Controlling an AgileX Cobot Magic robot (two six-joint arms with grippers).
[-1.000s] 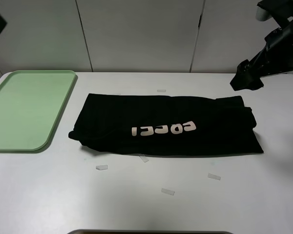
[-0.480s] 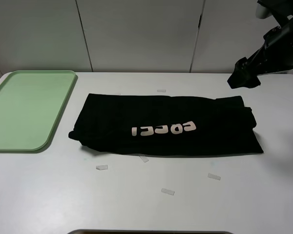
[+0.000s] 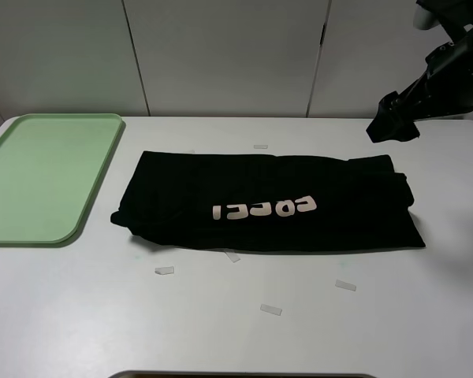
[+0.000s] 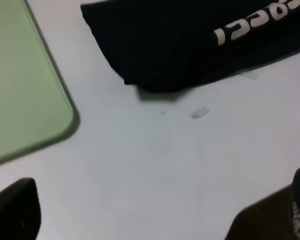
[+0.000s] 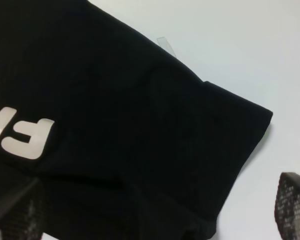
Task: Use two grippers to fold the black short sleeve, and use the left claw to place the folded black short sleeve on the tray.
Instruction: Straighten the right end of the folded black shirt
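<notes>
Only the high view takes in the whole bench (image 3: 236, 339). The shirt (image 3: 268, 189) lies folded in a long flat band across the middle, with its pale letters (image 3: 264, 209) face up. The tray (image 3: 39, 177) sits at the back left corner, near the shirt's left end but not touching it. The shirt is on the bench, not on the tray.

That view also shows the right gripper (image 3: 392, 126) raised over the back right corner, apart from the shirt. The left gripper is outside that picture.

The left wrist view alone shows the left gripper (image 4: 150, 215). Its dark fingers (image 4: 15, 212) stand far apart with only bench surface between them, released and holding nothing. Beyond them are the tray's rounded front corner and the shirt's left end.

The right wrist view looks down on the shirt's right end, where layered folds and two pale letters show up close. The right gripper's jaws are spread wide there too, grasping nothing.

Small tape scraps (image 3: 165, 270) lie on the bench in front of the shirt, one pokes out from under its front edge, and another lies behind it. Grey wall panels (image 3: 221, 55) stand behind the bench.
</notes>
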